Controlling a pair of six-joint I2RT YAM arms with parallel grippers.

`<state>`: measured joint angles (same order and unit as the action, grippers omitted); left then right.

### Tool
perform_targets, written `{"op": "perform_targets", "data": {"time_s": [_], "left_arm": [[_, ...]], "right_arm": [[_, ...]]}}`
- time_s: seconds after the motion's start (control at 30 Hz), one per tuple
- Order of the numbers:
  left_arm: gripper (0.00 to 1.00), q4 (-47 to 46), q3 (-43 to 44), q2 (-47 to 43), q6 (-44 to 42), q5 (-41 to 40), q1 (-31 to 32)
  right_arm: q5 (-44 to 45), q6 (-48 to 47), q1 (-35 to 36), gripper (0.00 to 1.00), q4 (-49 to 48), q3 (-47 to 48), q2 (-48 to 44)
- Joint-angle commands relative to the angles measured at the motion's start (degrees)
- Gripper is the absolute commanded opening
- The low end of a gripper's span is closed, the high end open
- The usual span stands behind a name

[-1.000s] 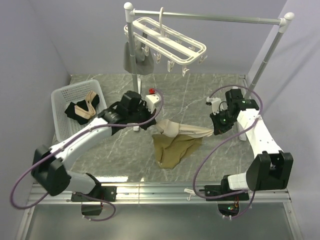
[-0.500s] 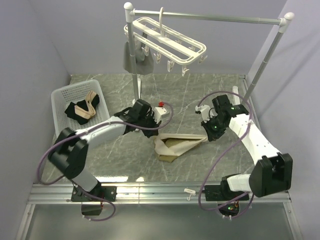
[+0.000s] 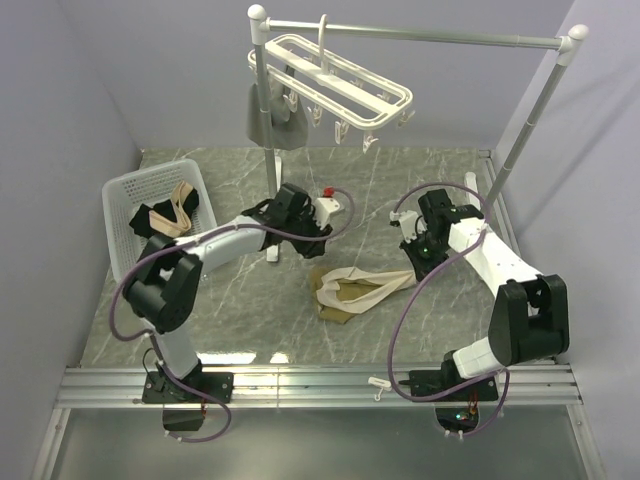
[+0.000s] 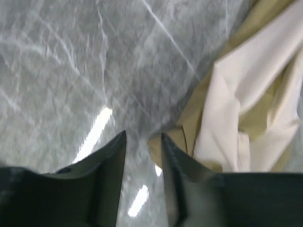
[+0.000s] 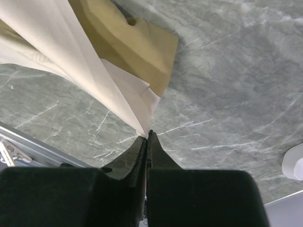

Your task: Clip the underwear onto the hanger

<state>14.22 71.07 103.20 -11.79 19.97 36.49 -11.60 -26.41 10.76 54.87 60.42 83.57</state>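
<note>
The tan underwear (image 3: 352,290) lay crumpled on the marble table (image 3: 250,320), well below the white clip hanger (image 3: 338,86). The right gripper (image 5: 147,134) was clenched on a corner of its pale fabric, which ran to a taut point there. The left gripper (image 4: 143,142) stood parted and empty, just beside the cloth's other edge. The garment looked light and limp (nothing stiff to hold its shape), so I judged the waistband hem the best place to pinch, at two spread points.
</note>
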Motion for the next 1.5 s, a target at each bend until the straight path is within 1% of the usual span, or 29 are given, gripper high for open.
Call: {"op": "perform_targets", "data": {"time_s": [0.0,0.03,0.07,0.1,0.17,0.2,0.33,0.37,0.47,0.5,0.6,0.67,0.7,0.73,0.8,0.83,0.87,0.97,1.03,1.13,1.2,1.27,1.37,1.47], "left_arm": [[0.43,3.3,-3.5,-8.4,-2.8,5.2,-1.3],[0.51,4.1,-4.3,-9.6,-3.1,7.0,-1.5],[0.52,5.4,-5.4,-10.6,-3.1,8.0,-1.4],[0.60,7.0,-5.8,-11.3,-2.6,8.9,-1.3],[0.62,8.1,-6.8,-12.9,-1.4,10.8,-1.3],[0.73,8.3,-7.9,-13.6,-0.8,11.3,-1.1],[0.75,6.7,-9.5,-13.4,-1.1,9.3,1.6],[0.75,6.0,-9.6,-13.1,-1.0,7.5,2.4],[0.74,4.5,-8.4,-10.9,-0.8,5.2,5.2],[0.74,4.2,-8.0,-9.3,-0.8,2.8,6.9],[0.72,3.8,-5.9,-5.7,-0.9,-2.3,9.3],[0.62,4.2,-4.6,-4.2,-1.1,-3.7,9.7],[0.54,4.3,-4.2,-3.3,-1.1,-4.9,9.6],[0.34,4.4,-3.9,-3.4,-1.2,-5.7,9.6],[0.18,4.4,-4.4,-4.7,-1.9,-8.0,9.3],[0.04,4.5,-5.0,-5.6,-2.2,-8.2,9.0],[0.00,4.9,-5.1,-6.7,-2.4,-7.8,8.3],[0.00,7.4,-5.0,-11.5,-2.0,-5.5,4.9],[0.00,10.3,-3.8,-15.4,-1.7,-1.5,1.4],[0.00,12.8,-2.4,-20.8,-1.3,1.5,-1.9],[0.00,13.1,-1.9,-24.5,-0.3,2.9,-3.0],[0.00,14.3,-1.5,-26.3,0.4,4.1,-3.3],[0.00,18.0,-0.6,-30.4,1.2,6.0,-3.6],[0.00,21.2,-1.6,-34.2,2.0,8.2,-3.5]], "right_arm": [[0.5,0.3,-0.5,0.00,-1.7,1.2,-0.3],[0.1,0.2,-0.5,0.00,-1.7,1.2,-0.3],[0.0,0.3,-0.7,0.00,-1.6,1.2,-0.1],[-0.2,0.4,-0.6,0.00,-1.6,1.3,0.2],[-0.6,0.5,-0.6,0.00,-1.4,1.5,0.5],[-0.5,0.5,-0.5,0.00,-1.5,1.5,0.7],[-1.1,0.7,-0.5,0.00,-1.3,1.6,1.3],[-1.1,0.7,-0.5,0.00,-1.1,1.7,1.4],[-1.4,1.0,-0.6,0.00,-0.6,2.1,1.4],[-1.3,1.0,-0.5,0.00,-0.6,2.2,1.3],[-1.3,1.0,-0.7,0.00,-0.2,2.2,1.1],[-1.1,0.9,-0.6,0.00,0.1,2.1,0.5],[-1.1,0.8,-0.6,0.00,0.1,2.1,0.4],[-0.7,0.7,-0.7,0.00,0.2,1.9,-0.2],[-0.6,0.3,-1.0,0.00,0.4,1.5,-0.7],[-0.4,0.2,-1.3,0.00,0.7,1.5,-1.4],[-0.4,0.0,-1.4,0.00,0.9,1.6,-1.7],[0.0,-0.5,-1.9,0.00,1.9,2.6,-3.4],[0.2,-0.9,-2.2,0.00,2.7,3.6,-4.9],[0.1,-1.3,-2.3,0.00,3.7,7.1,-6.7],[-0.6,-1.4,-2.2,0.00,4.5,10.4,-7.7],[-1.5,-1.8,-2.2,0.00,6.3,13.3,-8.3],[-4.0,-3.3,-2.2,0.00,10.0,15.3,-10.6],[-7.0,-6.2,-1.4,0.00,14.5,15.5,-15.3]]}}
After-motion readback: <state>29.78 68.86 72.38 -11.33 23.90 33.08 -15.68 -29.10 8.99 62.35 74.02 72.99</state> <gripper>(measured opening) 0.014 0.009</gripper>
